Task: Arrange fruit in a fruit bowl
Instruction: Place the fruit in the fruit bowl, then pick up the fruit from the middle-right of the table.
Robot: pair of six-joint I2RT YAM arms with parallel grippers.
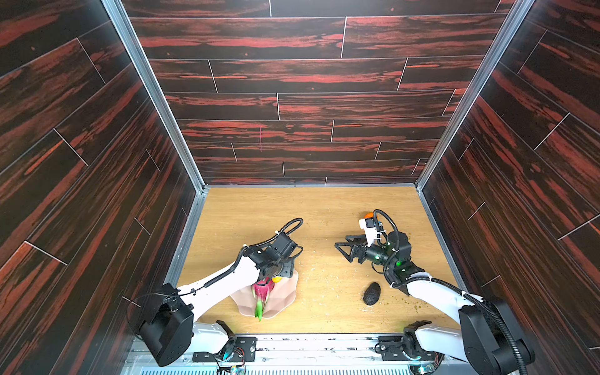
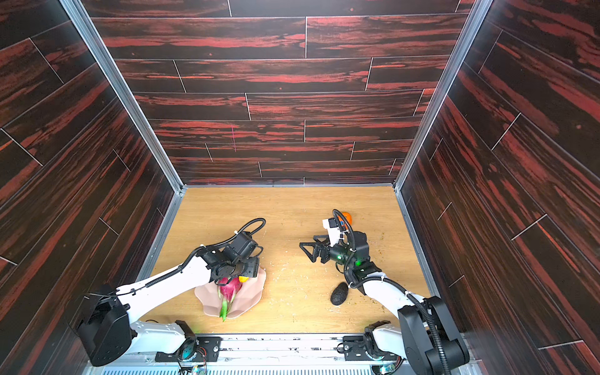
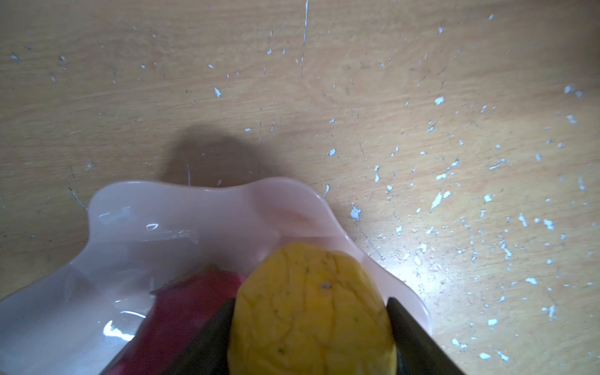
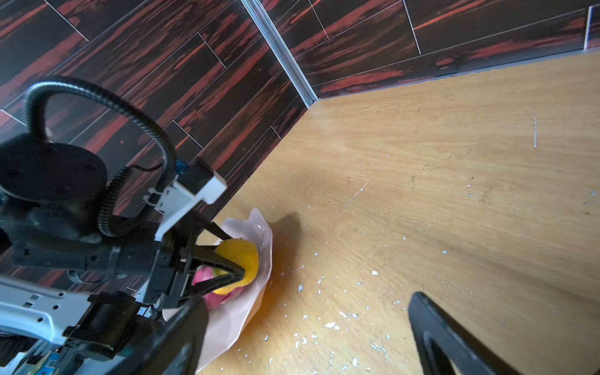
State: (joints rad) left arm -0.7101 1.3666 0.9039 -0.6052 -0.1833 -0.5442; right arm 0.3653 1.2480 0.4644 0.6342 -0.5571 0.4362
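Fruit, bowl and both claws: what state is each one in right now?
bowl, upright, holding the dragon fruit
dragon fruit, lying in the bowl
pear, between the left gripper's jaws, over the bowl
avocado, on the table, outside the bowl
orange, on the table, mostly hidden behind the right arm
left gripper, opening around the pear
right gripper, open, empty

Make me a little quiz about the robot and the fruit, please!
1. Which fruit sits between the jaws of the left gripper?
A) banana
B) yellow pear
C) apple
2. True or false: the right gripper is holding a fruit.
3. Fill in: the dragon fruit lies in the pink ____.

Key
1. B
2. False, its jaws are open and empty.
3. bowl
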